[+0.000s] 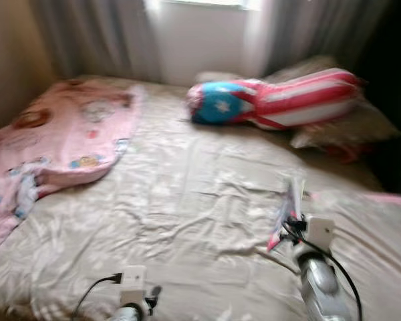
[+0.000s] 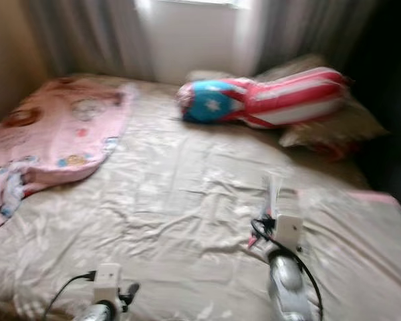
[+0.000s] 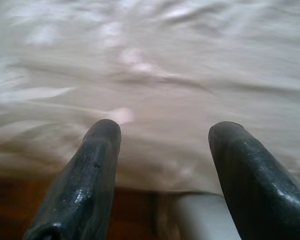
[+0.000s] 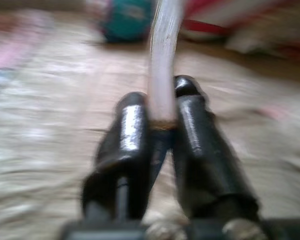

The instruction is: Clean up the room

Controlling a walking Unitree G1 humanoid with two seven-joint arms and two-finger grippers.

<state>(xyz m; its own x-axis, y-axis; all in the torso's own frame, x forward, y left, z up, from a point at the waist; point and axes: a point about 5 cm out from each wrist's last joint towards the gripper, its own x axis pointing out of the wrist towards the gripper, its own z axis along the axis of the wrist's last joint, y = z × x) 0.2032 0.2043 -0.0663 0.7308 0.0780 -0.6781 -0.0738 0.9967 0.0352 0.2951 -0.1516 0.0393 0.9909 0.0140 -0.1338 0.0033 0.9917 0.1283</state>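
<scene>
Two grippers out over the rumpled beige sheet (image 1: 187, 200) of a bed. Right gripper (image 4: 162, 100) raised above the sheet's right half, fingers closed tight on a thin book or magazine with a colourful cover, pinched near its lower end and standing upright between them; blurred, and seen nearly edge-on. Left gripper (image 3: 162, 135) low at the bed's near edge, fingers spread wide with nothing between them, dark wooden floor (image 3: 20, 200) below the sheet's overhang. Likely to go wrong: slipping of the book or magazine, given so narrow a pinch on something stiff that stands well out of the grip, with a fall back onto the sheet or down to the floor during a turn away. Also possible: snagging of the low left fingers in the sheet's folds, dragging the bedding askew. Blur across the head views, so poor odds of noticing a drop. Elsewhere on the bed: a pink patterned blanket (image 1: 67, 134) bunched at the left side, a red, white and blue flag pillow (image 1: 281, 100) at the head, against a beige pillow (image 1: 361, 124). Of containers, little to say: bedding alone on the mattress, so a shelf or box for the book or magazine yet to be found, by judgement somewhere off the bed.
</scene>
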